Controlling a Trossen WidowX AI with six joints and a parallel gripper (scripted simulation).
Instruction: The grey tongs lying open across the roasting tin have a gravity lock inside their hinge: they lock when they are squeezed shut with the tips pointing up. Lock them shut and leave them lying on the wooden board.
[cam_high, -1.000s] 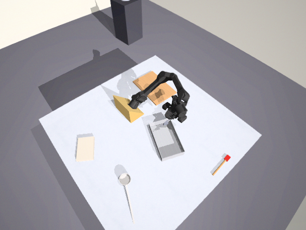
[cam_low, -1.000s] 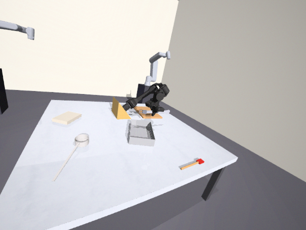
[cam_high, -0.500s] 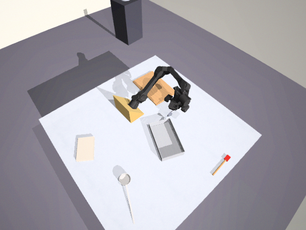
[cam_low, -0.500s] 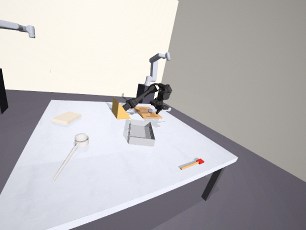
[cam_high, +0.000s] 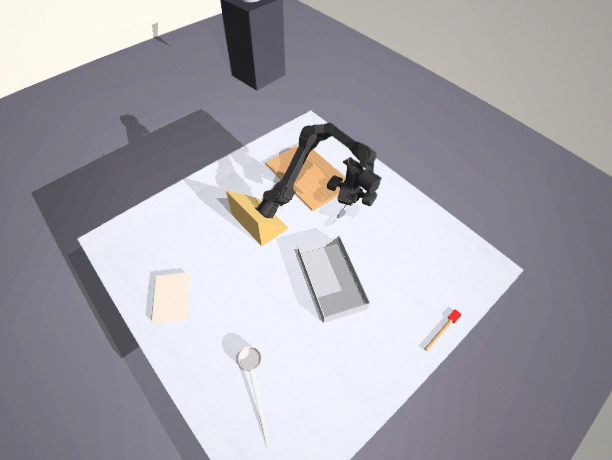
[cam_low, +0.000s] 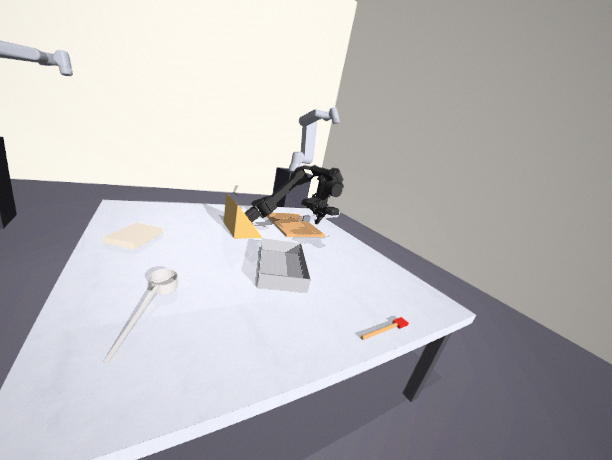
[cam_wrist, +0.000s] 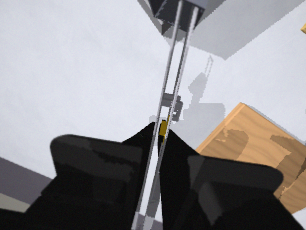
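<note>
My gripper (cam_high: 345, 204) (cam_low: 318, 221) (cam_wrist: 157, 127) is shut on the grey tongs (cam_high: 342, 214) (cam_low: 306, 218) (cam_wrist: 167, 10) and holds them above the table, beside the wooden board's near right corner. In the wrist view the two thin tong arms run close together, nearly parallel, from the dark hinge block at the top down between the fingers. A small yellow piece shows between the arms at the fingertips. Whether the hinge is locked cannot be seen. The wooden board (cam_high: 314, 175) (cam_low: 300, 228) (cam_wrist: 240, 127) lies flat. The roasting tin (cam_high: 346, 313) (cam_low: 283, 283) stands apart from the tongs.
A yellow wedge (cam_high: 245, 220) (cam_low: 235, 220) stands by the arm's base. A cream block (cam_high: 171, 297) (cam_low: 134, 236) lies at the left. A long-handled round pan (cam_high: 249, 359) (cam_low: 163, 281) and a red-headed tool (cam_high: 454, 316) (cam_low: 400, 323) lie farther from the board.
</note>
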